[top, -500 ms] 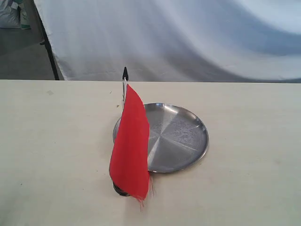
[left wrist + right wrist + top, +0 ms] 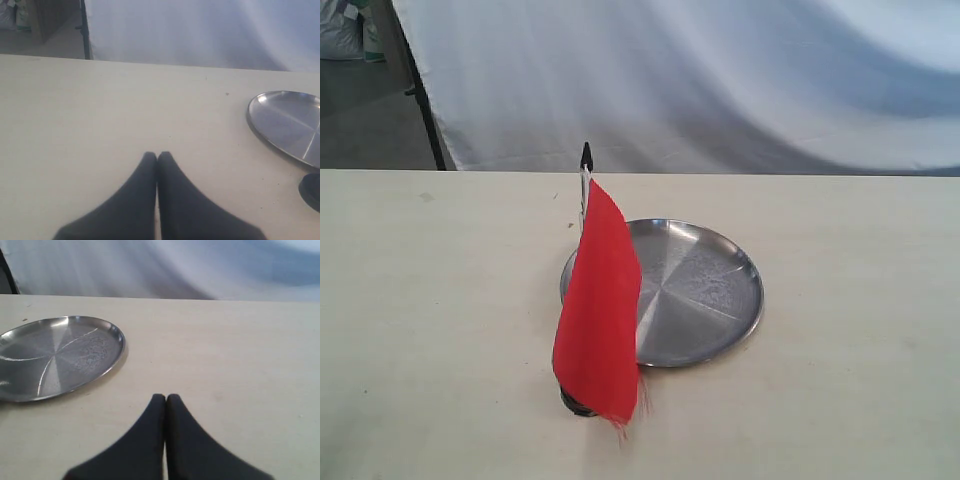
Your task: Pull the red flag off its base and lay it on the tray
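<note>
The red flag (image 2: 598, 305) stands upright on its thin stick, whose black pointed tip (image 2: 586, 155) rises above the cloth. Its black base (image 2: 574, 403) peeks out under the cloth's lower edge, at the near left of the steel tray (image 2: 700, 290). In the left wrist view the tray (image 2: 290, 125) and the base (image 2: 312, 191) show at the frame's edge, away from my left gripper (image 2: 157, 156), which is shut and empty. My right gripper (image 2: 166, 398) is shut with nothing in it, apart from the tray (image 2: 55, 355). Neither gripper appears in the exterior view.
A pale table (image 2: 840, 400) carries everything. A white cloth backdrop (image 2: 720, 80) hangs behind its far edge, with a dark stand leg (image 2: 425, 110) at the back left.
</note>
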Available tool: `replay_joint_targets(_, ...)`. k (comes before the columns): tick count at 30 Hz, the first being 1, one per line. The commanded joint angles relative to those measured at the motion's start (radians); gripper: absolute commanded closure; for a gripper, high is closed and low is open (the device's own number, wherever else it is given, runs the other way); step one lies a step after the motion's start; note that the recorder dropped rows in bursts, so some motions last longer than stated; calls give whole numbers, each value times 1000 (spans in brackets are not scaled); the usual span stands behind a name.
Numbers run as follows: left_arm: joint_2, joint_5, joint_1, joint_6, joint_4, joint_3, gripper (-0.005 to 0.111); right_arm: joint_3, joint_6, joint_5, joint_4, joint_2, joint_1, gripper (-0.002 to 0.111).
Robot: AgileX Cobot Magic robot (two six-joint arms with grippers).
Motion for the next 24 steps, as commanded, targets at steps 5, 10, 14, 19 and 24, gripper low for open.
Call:
replay_joint_targets(5, -3, -3, 1, -2, -7, 3, 107, 3, 161, -232, 259, -5, -6, 108)
replay_joint_targets(10, -3, -3, 1, -2, -7, 3, 107, 3, 183, -378, 570, -5, -6, 108)
replay_joint_targets(14, -3, -3, 1, -2, -2, 3, 107, -85, 185, -411, 476, -5, -6, 108)
replay_joint_targets(19, -3, -3, 1, -2, 9, 3, 107, -296, 110, -380, 460, 6, -6, 108)
replay_joint_targets(24, -3, -3, 1, -2, 9, 3, 107, -492, 4, -251, 439, 327, -1, 108)
